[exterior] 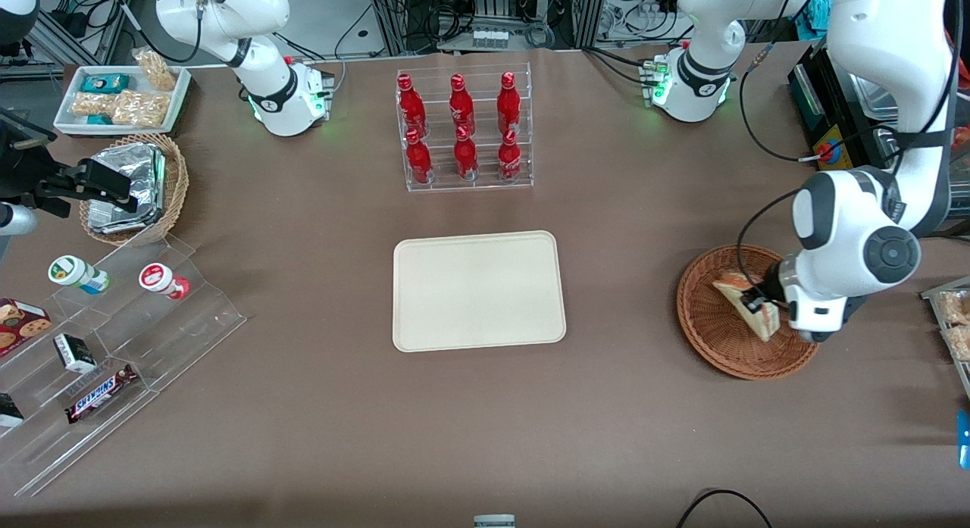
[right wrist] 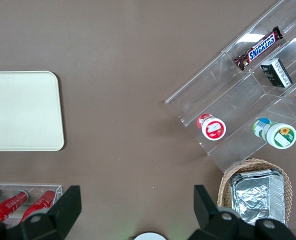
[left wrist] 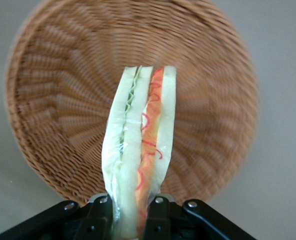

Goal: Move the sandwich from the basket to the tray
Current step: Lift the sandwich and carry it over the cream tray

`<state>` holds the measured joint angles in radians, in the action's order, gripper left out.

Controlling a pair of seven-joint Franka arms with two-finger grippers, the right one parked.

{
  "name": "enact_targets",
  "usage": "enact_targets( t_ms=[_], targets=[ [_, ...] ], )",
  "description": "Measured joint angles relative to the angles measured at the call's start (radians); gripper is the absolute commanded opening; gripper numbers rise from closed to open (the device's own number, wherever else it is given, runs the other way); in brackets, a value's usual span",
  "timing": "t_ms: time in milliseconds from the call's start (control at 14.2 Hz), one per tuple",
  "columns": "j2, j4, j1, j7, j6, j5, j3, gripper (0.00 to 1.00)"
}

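My left gripper (exterior: 759, 307) hangs over the reddish-brown wicker basket (exterior: 712, 338) at the working arm's end of the table. It is shut on the sandwich (exterior: 741, 295), a wrapped wedge with pale bread and orange and green layers. In the left wrist view the sandwich (left wrist: 140, 135) sticks out from between the black fingers (left wrist: 97, 215), which press on both its faces, and the gripper (left wrist: 130, 206) holds it over the basket (left wrist: 58, 100). The cream tray (exterior: 477, 289) lies bare at mid-table, toward the parked arm from the basket, and the tray (right wrist: 23, 110) also shows in the right wrist view.
A clear rack of red bottles (exterior: 464, 130) stands farther from the front camera than the tray. Toward the parked arm's end are a paler basket of foil packets (exterior: 135, 185), a white snack tray (exterior: 121, 98) and a stepped acrylic display (exterior: 106, 346) with snacks.
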<state>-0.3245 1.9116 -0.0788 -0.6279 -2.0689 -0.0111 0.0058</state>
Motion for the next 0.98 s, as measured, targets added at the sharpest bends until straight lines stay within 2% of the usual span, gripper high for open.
enact_targets(
  t_ms=[211, 351, 702, 982],
  targets=[
    [0.000, -0.036, -0.113, 0.188, 0.022, -0.002, -0.007, 0.03],
    [-0.013, -0.054, -0.197, 0.197, 0.022, -0.003, -0.010, 0.02],
    [-0.146, -0.225, -0.443, 0.001, 0.017, -0.053, -0.019, 0.02],
    [-0.282, -0.392, -0.584, -0.185, -0.002, -0.067, -0.021, 0.02]
  ],
)
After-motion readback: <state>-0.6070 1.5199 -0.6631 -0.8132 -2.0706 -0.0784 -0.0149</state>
